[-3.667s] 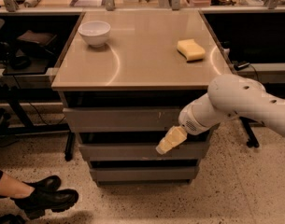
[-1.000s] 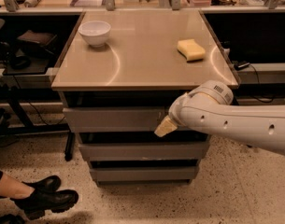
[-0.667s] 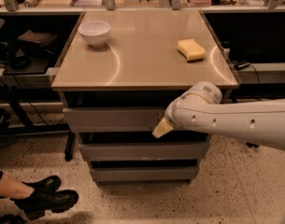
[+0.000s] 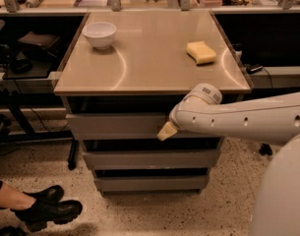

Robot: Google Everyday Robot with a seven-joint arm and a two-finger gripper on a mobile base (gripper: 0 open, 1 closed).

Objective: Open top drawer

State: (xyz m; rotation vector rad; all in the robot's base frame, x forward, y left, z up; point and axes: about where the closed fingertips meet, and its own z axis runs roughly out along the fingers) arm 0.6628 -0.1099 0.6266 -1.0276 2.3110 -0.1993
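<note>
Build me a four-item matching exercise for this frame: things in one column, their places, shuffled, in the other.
Things:
1. white bowl
2. yellow sponge
3. claw
4. black boots

Places:
A. on the floor, lower left
B. at the front of the top drawer, right of centre
C. right side of the countertop
D. far left part of the countertop

Pairs: 1-D, 2-C, 3-B, 4-A

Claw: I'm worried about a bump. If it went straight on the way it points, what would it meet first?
Most likely the top drawer front: the claw points down-left at it, near its lower edge. Whether it touches is unclear.
</note>
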